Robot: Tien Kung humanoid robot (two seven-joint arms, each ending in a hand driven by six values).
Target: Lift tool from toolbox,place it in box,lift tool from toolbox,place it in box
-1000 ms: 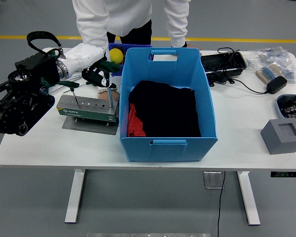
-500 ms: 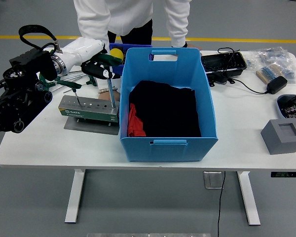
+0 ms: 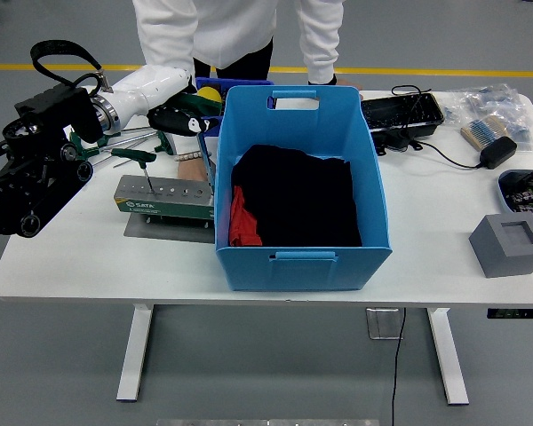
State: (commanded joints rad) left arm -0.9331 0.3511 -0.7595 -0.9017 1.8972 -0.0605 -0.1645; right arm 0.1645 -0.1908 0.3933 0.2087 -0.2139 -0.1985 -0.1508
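Since half a second earlier, the left hand (image 3: 179,118) had risen and drifted toward the blue box (image 3: 249,253), drawing the green-handled tool (image 3: 202,133) up out of the grey toolbox (image 3: 164,195). The toolbox itself had slid a little toward the box.

The tool was a T-handled wrench: a slim steel shaft under a green plastic crossbar. It looked light and rigid, and the bare shaft was probably slippery, so the crossbar was the sensible place to grip. The hand had done that, its dark fingers curled tight around the handle with the shaft hanging down beside the box's left wall, its tip still in the toolbox. A second green-handled wrench (image 3: 138,160) stood upright in the toolbox's left end, and more tools (image 3: 124,138) lay on the table (image 3: 71,257) behind it.

The left arm reached in from the left edge, its white forearm angled across the table's far side and the hand nearly level. The right arm was out of view. A person (image 3: 231,31) in white stood at the far edge, hands near the table, touching nothing I could make out.
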